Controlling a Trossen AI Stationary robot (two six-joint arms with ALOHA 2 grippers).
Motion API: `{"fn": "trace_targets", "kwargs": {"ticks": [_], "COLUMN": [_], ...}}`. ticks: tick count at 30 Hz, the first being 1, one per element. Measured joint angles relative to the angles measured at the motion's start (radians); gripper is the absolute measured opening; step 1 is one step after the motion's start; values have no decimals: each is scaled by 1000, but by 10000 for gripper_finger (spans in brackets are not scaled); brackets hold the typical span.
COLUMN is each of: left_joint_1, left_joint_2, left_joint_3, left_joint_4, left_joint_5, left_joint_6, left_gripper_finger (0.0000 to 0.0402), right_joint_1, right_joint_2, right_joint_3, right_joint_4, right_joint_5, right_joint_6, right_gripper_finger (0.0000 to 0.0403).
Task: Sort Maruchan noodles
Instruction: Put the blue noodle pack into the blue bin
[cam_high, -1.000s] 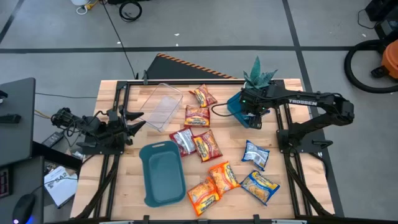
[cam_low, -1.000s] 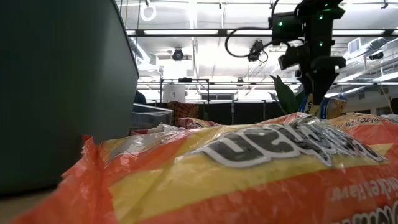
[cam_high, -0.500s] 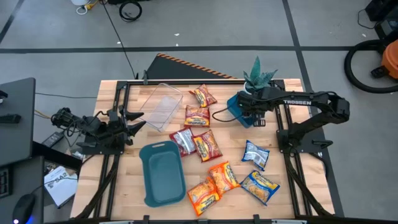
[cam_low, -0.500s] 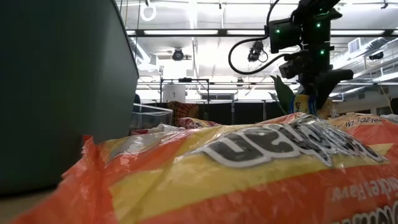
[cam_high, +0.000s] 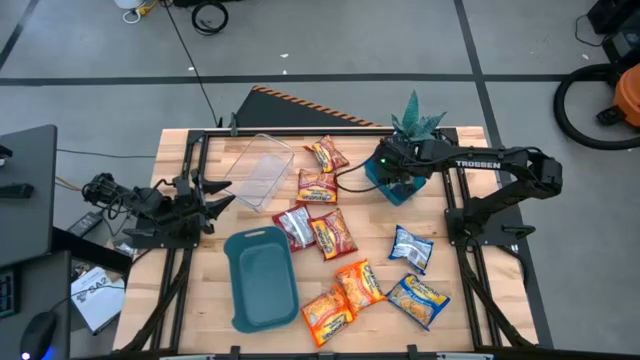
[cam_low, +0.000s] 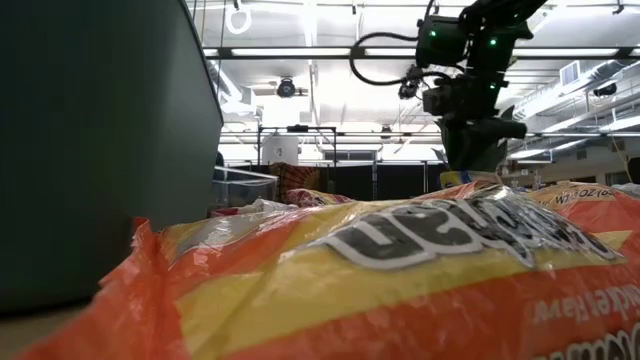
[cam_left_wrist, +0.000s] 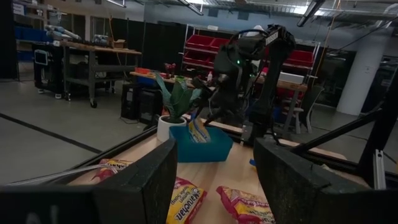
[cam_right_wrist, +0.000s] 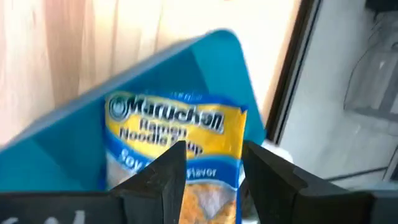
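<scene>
My right gripper (cam_high: 391, 170) (cam_right_wrist: 214, 158) hangs open over the small teal tray (cam_high: 376, 183) at the table's far right. A blue-and-yellow Maruchan packet (cam_right_wrist: 177, 134) (cam_left_wrist: 197, 130) stands tilted in that tray, leaning on its wall, and its lower part shows beyond the gap between my fingers. Other packets lie flat on the table: red ones (cam_high: 316, 186) (cam_high: 333, 233), orange ones (cam_high: 359, 283), and blue-and-yellow ones (cam_high: 411, 247) (cam_high: 418, 300). My left gripper (cam_high: 218, 197) (cam_left_wrist: 214, 168) waits open at the left edge.
A large teal tray (cam_high: 262, 277) lies near the middle-left. A clear plastic bin (cam_high: 262, 170) sits at the far left. A potted plant (cam_high: 415, 120) stands just beyond the small tray. In the low view an orange packet (cam_low: 400, 270) fills the foreground beside the teal tray wall (cam_low: 100, 150).
My right gripper moved toward the table's left and far edge, coming over the small teal tray with the blue-and-yellow packet standing below it. The packet now stands inside that tray.
</scene>
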Motion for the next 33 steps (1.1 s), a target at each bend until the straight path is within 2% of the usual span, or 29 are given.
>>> {"fn": "trace_targets", "kwargs": {"ticks": [3,6,11,13,18,26,28,31,33], "left_joint_1": [0,0,-1,-1,-1,-1,-1,-1,-1], "left_joint_2": [0,0,0,0,0,0,0,0,0], "left_joint_3": [0,0,0,0,0,0,0,0,0], "left_joint_4": [-9,-15,-16,-17,-17,-19,-19,-19,-19], "left_joint_5": [0,1,0,0,4,7,7,8,13], "left_joint_6": [2,23,25,25,24,19,18,16,6], "left_gripper_finger": [217,217,217,217,217,217,217,217,217], "right_joint_1": [-4,-4,-13,-27,-60,-63,-63,-63,-62], "right_joint_2": [0,0,0,0,41,159,179,186,180], "right_joint_3": [0,0,0,0,0,0,0,0,0], "right_joint_4": [45,65,39,28,12,32,32,60,90], "right_joint_5": [-41,-29,138,158,88,-8,-75,-232,-267], "right_joint_6": [9,71,219,284,362,293,268,236,233], "right_gripper_finger": [163,162,161,160,159,152,148,141,138]}}
